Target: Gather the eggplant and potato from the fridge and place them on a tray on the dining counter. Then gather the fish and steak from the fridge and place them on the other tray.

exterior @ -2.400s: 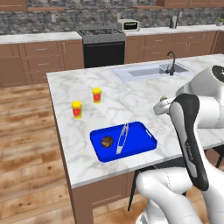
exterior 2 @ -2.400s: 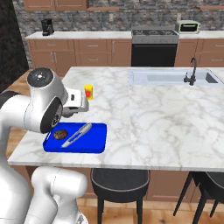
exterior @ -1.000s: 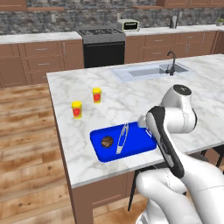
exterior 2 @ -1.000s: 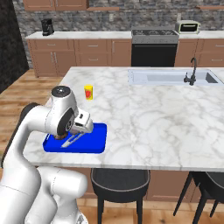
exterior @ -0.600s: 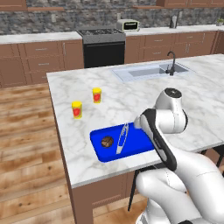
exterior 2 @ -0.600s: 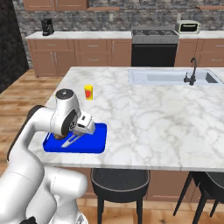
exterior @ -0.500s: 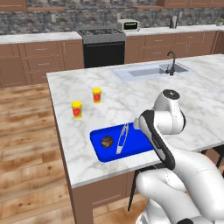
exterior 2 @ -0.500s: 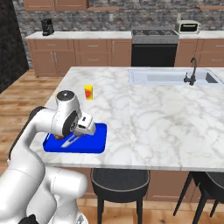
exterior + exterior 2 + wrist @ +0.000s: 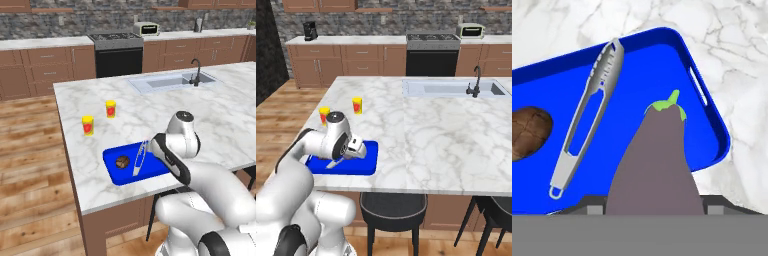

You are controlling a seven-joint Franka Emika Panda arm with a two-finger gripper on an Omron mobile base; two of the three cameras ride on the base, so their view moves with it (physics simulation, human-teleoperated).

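Note:
On the marble dining counter lies a blue tray near the front edge. A brown potato rests in its left part, with silver tongs beside it. My gripper hangs low over the tray's right part, shut on a purple eggplant whose green stem points at the tray's far rim. The eggplant sits between my fingertips. The fish, the steak and the red-brown tray are out of view.
Two yellow-and-red cups stand on the counter behind the tray. The inset sink with its black tap is at the far right. Dark stools stand below the counter's front edge.
The arm has swung down from the right and brought the hand low over the blue tray's right part. Potato, tongs and cups have not moved.

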